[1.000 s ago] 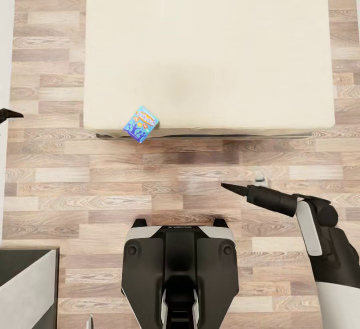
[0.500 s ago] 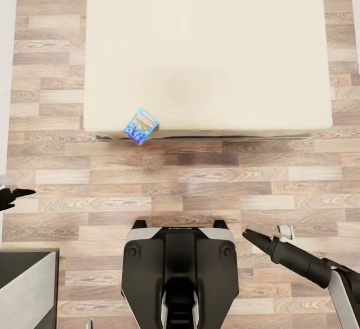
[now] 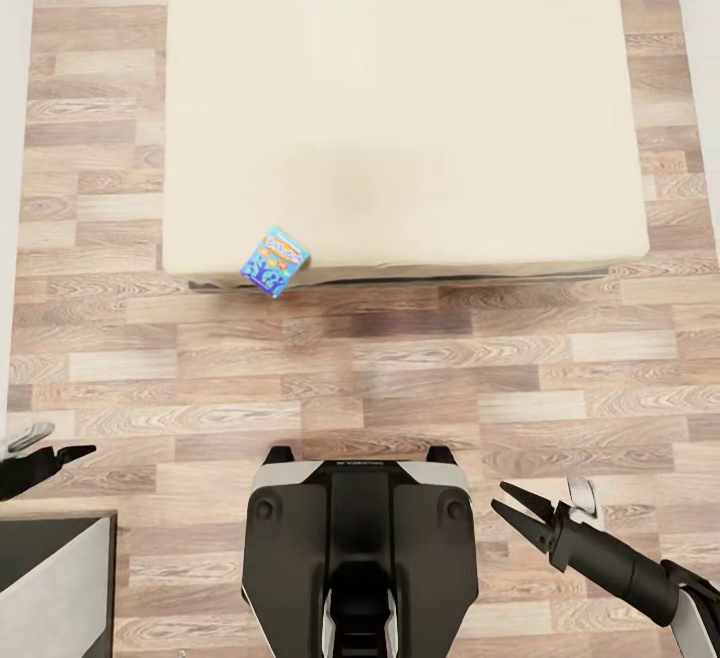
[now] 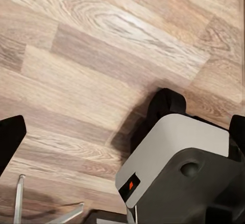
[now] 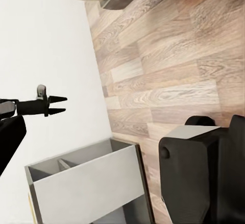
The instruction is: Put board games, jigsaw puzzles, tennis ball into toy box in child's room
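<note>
On the bed (image 3: 400, 108) edge, blue board game (image 3: 274, 261), print illegible; right hand (image 3: 512, 513) apart, left hand (image 3: 78, 454) unclear.

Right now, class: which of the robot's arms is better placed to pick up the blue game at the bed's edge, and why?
Probably the left. The blue game lies on the bed's near edge, left of the robot's middle. Both hands hang low and far from it; the left hand is on the game's side, while the right hand, open, would reach across.

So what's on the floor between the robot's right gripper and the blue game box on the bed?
Just bare wood plank floor, going by the head view. The right gripper is open, apart from the blue board game at the bed's near edge.
</note>
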{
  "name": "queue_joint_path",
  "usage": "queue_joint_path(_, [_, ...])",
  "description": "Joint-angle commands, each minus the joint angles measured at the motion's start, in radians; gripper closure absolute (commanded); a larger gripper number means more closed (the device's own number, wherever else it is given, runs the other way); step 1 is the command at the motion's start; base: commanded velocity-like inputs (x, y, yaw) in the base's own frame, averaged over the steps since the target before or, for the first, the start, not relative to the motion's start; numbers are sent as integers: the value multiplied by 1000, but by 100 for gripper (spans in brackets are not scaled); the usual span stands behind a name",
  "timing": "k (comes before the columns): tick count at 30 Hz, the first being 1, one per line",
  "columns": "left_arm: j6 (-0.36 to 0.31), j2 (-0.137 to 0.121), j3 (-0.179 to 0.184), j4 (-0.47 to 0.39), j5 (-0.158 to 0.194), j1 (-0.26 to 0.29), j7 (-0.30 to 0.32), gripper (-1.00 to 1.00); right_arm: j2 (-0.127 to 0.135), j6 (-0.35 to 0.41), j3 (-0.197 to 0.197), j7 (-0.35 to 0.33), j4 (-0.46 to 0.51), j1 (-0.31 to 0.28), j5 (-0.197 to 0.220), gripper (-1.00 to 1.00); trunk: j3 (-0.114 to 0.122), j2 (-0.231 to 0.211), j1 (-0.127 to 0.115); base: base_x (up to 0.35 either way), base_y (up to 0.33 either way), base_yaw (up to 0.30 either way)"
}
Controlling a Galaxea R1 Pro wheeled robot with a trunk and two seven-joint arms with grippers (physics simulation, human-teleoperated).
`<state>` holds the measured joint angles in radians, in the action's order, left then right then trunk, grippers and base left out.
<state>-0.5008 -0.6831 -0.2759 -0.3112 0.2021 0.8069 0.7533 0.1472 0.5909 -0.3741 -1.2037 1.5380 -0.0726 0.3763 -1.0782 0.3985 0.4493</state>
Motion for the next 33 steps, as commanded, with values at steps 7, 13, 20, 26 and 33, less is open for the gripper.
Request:
queue_joint_path(7, [75, 8, -2, 12, 2, -4, 11, -100, 0, 7, -1, 0, 1, 0, 4, -100, 10, 1, 1, 0, 0, -9])
queue_joint_path(13, [98, 9, 0, 13, 1, -5, 18, -100, 0, 5, 1, 4, 2, 1, -1, -100, 20, 1, 1, 0, 0, -1])
queue_joint_path(20, [87, 4, 0, 14, 2, -6, 19, -100, -1, 3, 6, 5, 2, 1, -6, -100, 31, 1, 1, 0, 0, 0])
queue_joint_path(26, [80, 3, 0, 14, 1, -6, 19, -100, -3, 2, 7, 5, 2, 1, -9, -100, 41, 1, 1, 0, 0, 0])
queue_joint_path(33, [78, 7, 1, 14, 2, -6, 19, -100, -7, 7, 4, 5, 4, 1, -8, -100, 46, 1, 1, 0, 0, 0])
